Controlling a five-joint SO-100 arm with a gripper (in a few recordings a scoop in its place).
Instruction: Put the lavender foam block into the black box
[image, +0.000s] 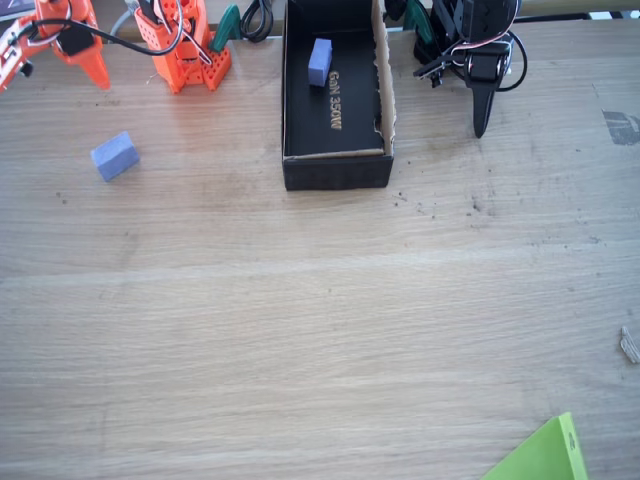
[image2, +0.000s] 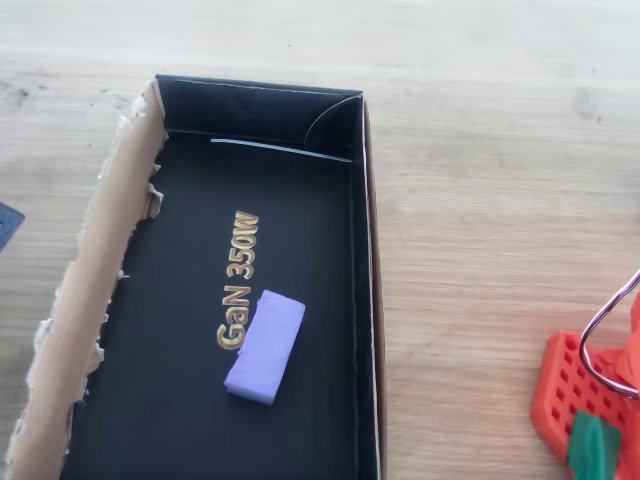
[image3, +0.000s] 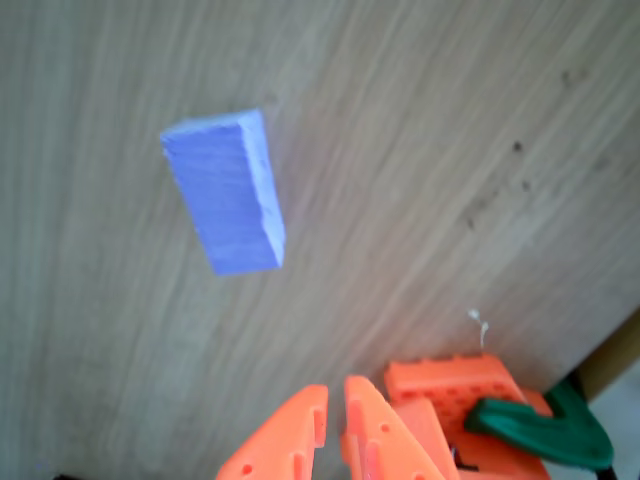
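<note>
The small chunky lavender foam block (image: 115, 156) lies on the pale wooden worktop (image: 300, 330), well apart from the oblong shallow black cardboard box (image: 335, 170) and to the left of it in the fixed view, level with the box's near end. It is not yet in the box. The orange two-finger tool (image3: 335, 425) shows in the wrist view with its fingers drawn almost together, only a thin slit between them, holding nothing. The block (image3: 225, 190) sits ahead of it, off to the left of the fingers' line and apart from them.

Risks, as I judge them: with the fingers this narrow, a descent would land on top of the foam or shove it further from the box, so they must spread first. The block also lies skewed to the fingers (a grip across its corners could twist it out). Foam is light, so a glancing touch may flick it away.

Counted: two foam blocks, this one and a longer, narrower, similar-coloured block (image2: 265, 345) already inside the box beside the gold lettering; one box (image2: 368, 300); two tools.
</note>
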